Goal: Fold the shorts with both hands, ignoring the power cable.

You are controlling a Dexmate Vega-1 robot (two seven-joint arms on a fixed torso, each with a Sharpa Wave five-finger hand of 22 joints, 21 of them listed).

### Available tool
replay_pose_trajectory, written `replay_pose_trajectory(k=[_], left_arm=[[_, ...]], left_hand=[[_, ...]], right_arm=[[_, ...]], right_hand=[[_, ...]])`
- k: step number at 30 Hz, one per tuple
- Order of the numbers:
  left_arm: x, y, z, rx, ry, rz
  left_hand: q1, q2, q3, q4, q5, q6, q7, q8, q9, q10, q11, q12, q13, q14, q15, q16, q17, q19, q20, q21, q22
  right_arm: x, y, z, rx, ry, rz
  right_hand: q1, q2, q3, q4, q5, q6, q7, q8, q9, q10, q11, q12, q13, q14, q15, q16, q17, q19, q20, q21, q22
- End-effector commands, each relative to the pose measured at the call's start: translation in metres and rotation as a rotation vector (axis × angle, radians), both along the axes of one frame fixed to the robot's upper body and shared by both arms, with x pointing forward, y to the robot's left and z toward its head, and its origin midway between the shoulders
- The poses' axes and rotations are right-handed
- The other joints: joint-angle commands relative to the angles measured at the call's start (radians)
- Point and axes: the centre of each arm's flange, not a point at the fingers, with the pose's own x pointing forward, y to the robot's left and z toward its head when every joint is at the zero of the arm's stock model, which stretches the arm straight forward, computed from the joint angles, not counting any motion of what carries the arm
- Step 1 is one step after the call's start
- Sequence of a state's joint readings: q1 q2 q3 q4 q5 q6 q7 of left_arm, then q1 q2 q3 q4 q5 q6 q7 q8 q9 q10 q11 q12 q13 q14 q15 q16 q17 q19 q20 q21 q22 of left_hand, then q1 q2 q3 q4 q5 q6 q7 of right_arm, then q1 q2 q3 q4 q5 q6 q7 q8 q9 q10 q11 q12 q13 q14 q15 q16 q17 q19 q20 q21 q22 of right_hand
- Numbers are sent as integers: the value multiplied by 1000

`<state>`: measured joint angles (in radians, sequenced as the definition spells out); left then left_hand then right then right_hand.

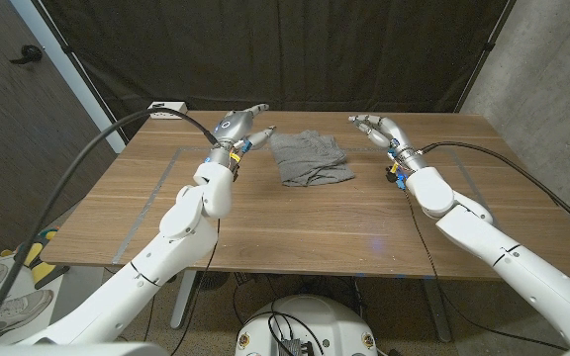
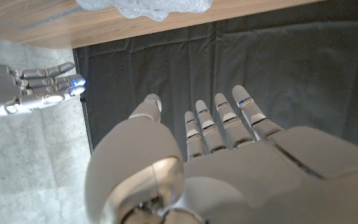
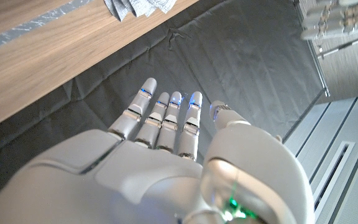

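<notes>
The grey shorts (image 1: 310, 158) lie crumpled in a compact heap at the middle of the table's far half. My left hand (image 1: 240, 127) hovers just left of them with its fingers stretched out and nothing in it. My right hand (image 1: 379, 130) is a short way to their right, fingers also extended and holding nothing. In the left wrist view my left hand (image 2: 229, 155) points at the dark curtain, with an edge of the shorts (image 2: 145, 7) and my right hand (image 2: 33, 87) in sight. The right wrist view has my right hand (image 3: 166, 143), a corner of the shorts (image 3: 135, 6) and my left hand (image 3: 340, 18).
A white power strip (image 1: 166, 108) sits at the table's back left corner. Faint tape lines (image 1: 166, 188) mark the wooden table (image 1: 295, 227) on the left. A black curtain (image 1: 295, 49) hangs close behind the far edge.
</notes>
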<state>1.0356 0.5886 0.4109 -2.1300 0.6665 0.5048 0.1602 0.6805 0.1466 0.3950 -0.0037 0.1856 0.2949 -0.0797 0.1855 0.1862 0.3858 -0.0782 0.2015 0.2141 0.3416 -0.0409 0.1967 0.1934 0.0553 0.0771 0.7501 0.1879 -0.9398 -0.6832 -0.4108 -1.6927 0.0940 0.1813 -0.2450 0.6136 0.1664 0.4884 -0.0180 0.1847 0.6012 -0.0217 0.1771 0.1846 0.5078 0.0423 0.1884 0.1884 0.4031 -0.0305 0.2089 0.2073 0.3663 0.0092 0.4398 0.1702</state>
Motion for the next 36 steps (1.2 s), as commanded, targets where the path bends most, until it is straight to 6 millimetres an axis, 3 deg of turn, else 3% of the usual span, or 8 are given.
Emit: replay_pose_trajectory(k=[1,9,14,18,22,27,29,36], left_arm=[[19,19,-17,-308,192,-319],[34,36,-31,-519,277,-521],[43,51,-38,-571,326,-589],[48,62,-40,-617,345,-651],[53,70,-42,-641,360,-705],[60,76,-44,-660,379,-773],[63,77,-45,-662,393,-797],[71,76,-50,-668,435,-861]], left_hand=[[-10,17,13,7,10,5,24,6,0,-1,24,10,1,-7,-18,6,5,-8,19,-9,3],[-46,31,19,32,11,10,65,6,0,-3,75,13,2,-18,32,8,10,-23,44,-14,7],[-57,34,21,40,11,5,70,4,0,-11,82,11,3,-28,39,6,11,-25,49,-14,8],[-74,33,23,51,8,-6,73,0,0,-30,96,5,2,-49,46,0,10,-37,36,-17,9],[-96,28,19,65,4,-16,69,-2,0,-50,90,0,1,-68,55,-4,8,-50,44,-23,9],[-141,20,7,94,-7,-47,56,-8,-1,-83,95,-7,-3,-107,57,-11,4,-66,45,-32,7],[-157,17,1,104,-9,-53,56,-8,-1,-88,95,-7,-5,-113,61,-11,4,-69,44,-34,6],[-231,7,-31,151,-8,-58,51,-4,-2,-107,108,-7,-10,-129,71,-8,1,-77,39,-42,5]], right_arm=[[6,-7,-9,124,27,72],[7,-10,-16,205,42,99],[6,-15,-25,307,56,158],[3,-19,-29,356,55,175],[1,-23,-32,390,56,191],[-5,-31,-34,364,52,171],[-8,-34,-36,377,50,148],[-26,-41,-48,393,36,58]], right_hand=[[1,9,0,-5,-3,-12,1,-2,4,-14,1,-2,4,-6,1,5,2,3,8,-3,2],[-4,4,-10,-10,-7,-47,2,-5,4,-31,10,-4,5,-19,13,4,4,8,24,-8,3],[-17,-6,-23,-11,-9,-67,16,-3,3,-43,18,-4,5,-23,30,5,4,34,49,-5,3],[-40,-16,-36,-2,-11,-85,26,-3,3,-50,26,-3,5,-28,41,4,4,38,68,-9,3],[-58,-24,-46,5,-11,-92,30,-1,3,-55,34,-3,5,-33,53,2,3,38,76,-13,3],[-131,-42,-85,41,-7,-110,44,3,5,-66,50,0,6,-49,68,-3,2,31,94,-30,3],[-179,-49,-108,67,-1,-124,54,4,5,-74,58,1,6,-55,80,-3,2,45,142,-36,2],[-272,-81,-163,111,12,-148,61,6,4,-92,72,1,7,-72,91,-6,1,40,194,-64,0]])
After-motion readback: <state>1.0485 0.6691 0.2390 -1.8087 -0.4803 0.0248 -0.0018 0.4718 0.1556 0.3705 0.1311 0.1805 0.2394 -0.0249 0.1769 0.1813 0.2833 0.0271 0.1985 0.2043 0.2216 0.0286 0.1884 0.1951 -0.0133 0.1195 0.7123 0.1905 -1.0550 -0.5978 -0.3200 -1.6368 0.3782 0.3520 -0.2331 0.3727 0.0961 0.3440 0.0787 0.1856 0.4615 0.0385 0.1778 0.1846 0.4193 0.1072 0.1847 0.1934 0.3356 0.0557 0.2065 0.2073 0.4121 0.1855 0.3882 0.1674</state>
